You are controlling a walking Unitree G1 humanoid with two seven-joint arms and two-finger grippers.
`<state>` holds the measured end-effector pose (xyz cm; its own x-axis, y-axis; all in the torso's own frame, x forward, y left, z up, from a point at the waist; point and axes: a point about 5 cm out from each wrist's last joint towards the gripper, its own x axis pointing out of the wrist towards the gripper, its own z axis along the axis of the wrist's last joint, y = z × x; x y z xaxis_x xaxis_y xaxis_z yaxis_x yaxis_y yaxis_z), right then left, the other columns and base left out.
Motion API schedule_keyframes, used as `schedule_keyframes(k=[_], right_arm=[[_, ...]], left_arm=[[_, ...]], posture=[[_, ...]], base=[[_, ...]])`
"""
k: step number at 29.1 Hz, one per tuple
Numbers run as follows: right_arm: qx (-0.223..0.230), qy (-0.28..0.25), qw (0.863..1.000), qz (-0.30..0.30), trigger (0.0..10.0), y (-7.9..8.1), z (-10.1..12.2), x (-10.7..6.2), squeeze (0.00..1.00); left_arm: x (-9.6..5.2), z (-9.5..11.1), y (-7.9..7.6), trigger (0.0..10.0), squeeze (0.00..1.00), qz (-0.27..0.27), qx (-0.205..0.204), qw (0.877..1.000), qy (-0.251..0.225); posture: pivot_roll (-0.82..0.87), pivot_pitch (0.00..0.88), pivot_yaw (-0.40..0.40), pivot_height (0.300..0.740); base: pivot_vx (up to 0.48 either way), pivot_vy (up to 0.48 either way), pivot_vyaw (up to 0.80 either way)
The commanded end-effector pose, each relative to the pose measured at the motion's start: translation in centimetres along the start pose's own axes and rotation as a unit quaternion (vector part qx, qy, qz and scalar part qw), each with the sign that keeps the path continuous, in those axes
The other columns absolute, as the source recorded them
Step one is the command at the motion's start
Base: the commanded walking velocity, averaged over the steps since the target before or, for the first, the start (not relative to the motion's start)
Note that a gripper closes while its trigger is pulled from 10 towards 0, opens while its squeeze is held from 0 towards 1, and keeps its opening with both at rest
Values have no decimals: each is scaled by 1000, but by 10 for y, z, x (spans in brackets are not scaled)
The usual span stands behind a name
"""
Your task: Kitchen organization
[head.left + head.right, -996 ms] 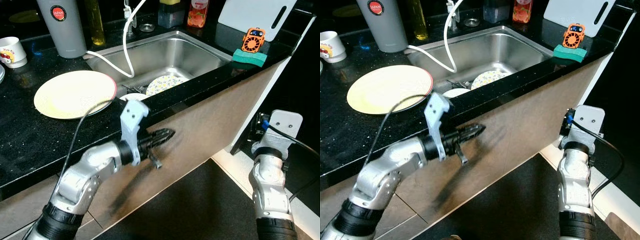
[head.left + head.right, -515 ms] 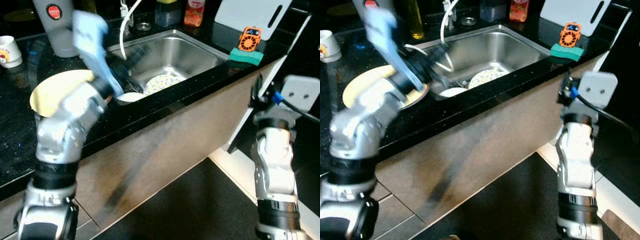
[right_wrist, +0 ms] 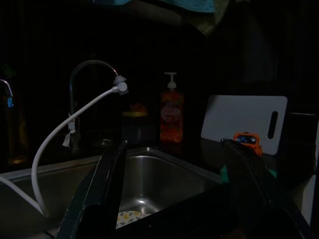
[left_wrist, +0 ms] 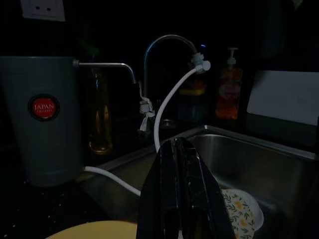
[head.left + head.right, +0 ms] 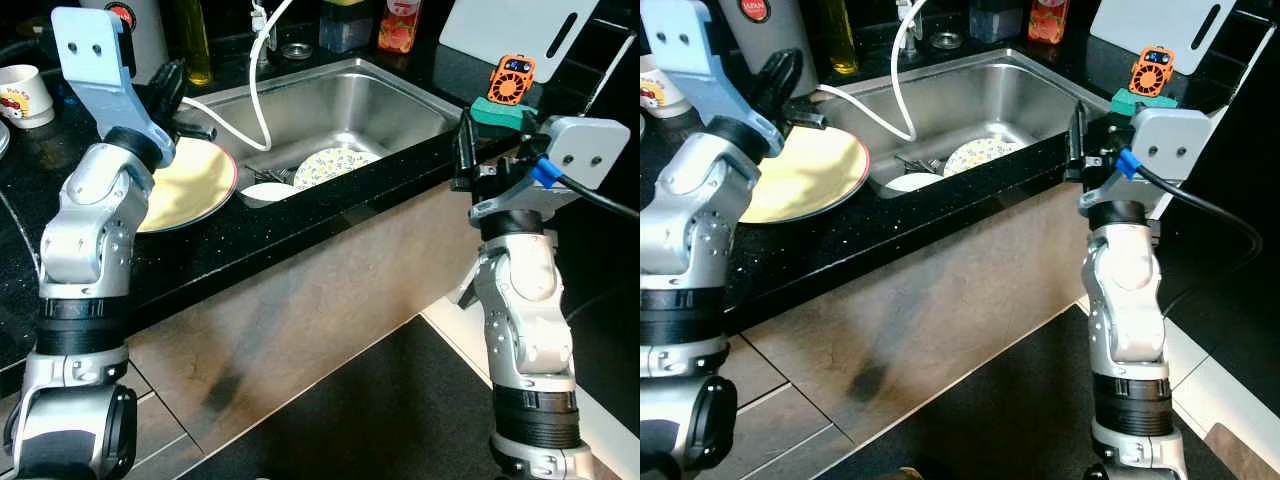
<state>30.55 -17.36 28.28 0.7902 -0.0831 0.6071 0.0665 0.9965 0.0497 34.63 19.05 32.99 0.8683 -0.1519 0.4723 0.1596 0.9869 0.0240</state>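
My left gripper is shut with nothing in it and held above the far edge of the pale yellow plate on the black counter; the left wrist view shows its fingers pressed together. My right gripper is open at the counter's front edge, just right of the steel sink. The right wrist view has its two fingers spread wide. In the sink lie a flowered plate, a small white dish and some cutlery.
A white hose runs from the tap into the sink. A grey canister, an oil bottle and a mug stand at the back left. An orange soap bottle, white cutting board and green sponge are at the right.
Both arms have risen from in front of the cabinet. The left gripper swung up over the yellow plate. The right gripper came up to the counter edge by the sink.
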Motion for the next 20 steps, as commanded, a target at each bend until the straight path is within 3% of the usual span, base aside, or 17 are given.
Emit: schedule_keyframes(k=[1,20], right_arm=[[2,-1,1000,-10,10000,-6,3,1,0],[-5,19,1000,-8,10000,-6,-4,-2,0]], left_arm=[[2,0,4,10000,0,6,16,1000,-1],[5,-13,-7,10000,0,2,27,1000,2]], posture=[[80,72,7,740],[62,51,5,740]], base=[[0,0,0],[0,0,0]])
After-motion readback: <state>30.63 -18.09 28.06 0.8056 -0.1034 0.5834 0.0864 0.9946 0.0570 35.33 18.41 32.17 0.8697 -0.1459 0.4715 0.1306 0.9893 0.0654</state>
